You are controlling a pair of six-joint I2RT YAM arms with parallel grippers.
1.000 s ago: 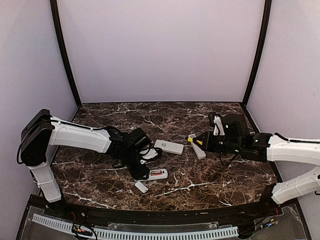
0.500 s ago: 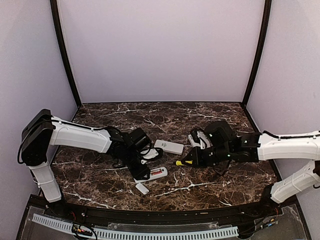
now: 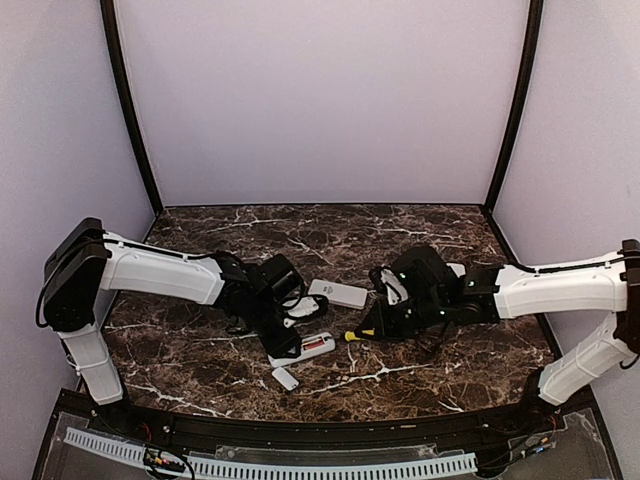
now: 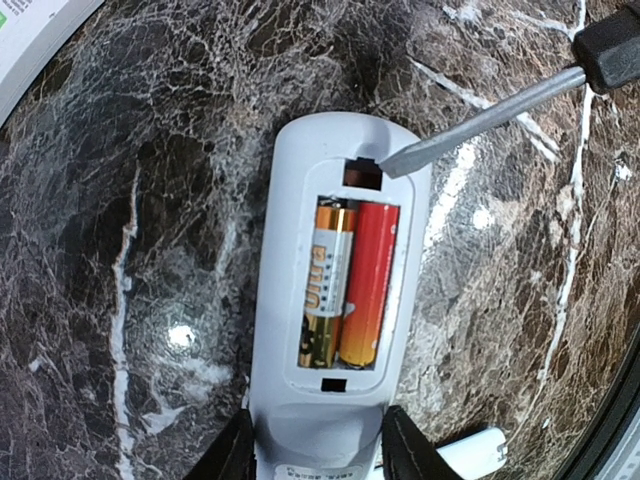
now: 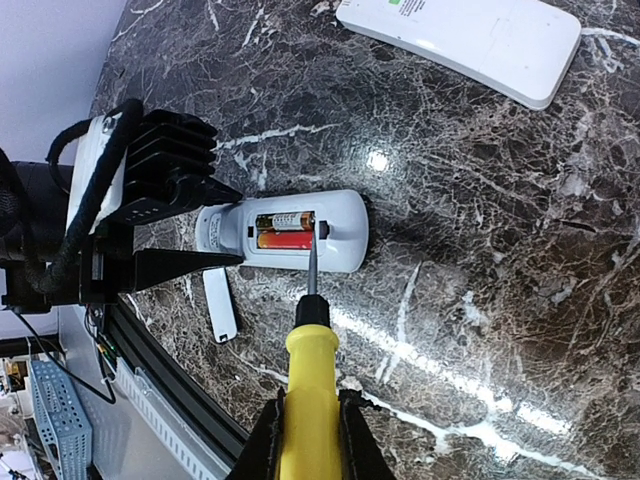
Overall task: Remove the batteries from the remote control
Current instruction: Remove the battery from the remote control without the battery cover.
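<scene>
On a dark marble table [image 3: 200, 370], the left gripper [image 4: 318, 455] straddles one end of a white remote control [image 4: 330, 150]. Its fingers [image 4: 232, 458] sit close against both sides, though whether they are clamped on it cannot be told. The remote control lies back-up with its compartment uncovered, and the two batteries [image 4: 350, 285], one gold and black, one orange-red, sit side by side inside. A small white cover [image 5: 220, 305] lies on the marble just beside it, and a flat white box [image 5: 465, 35] rests farther back. From the right, a yellow-handled screwdriver [image 5: 312, 345], clamped in the right gripper [image 5: 311, 445], sets its flat tip at the notch at the compartment's end.
</scene>
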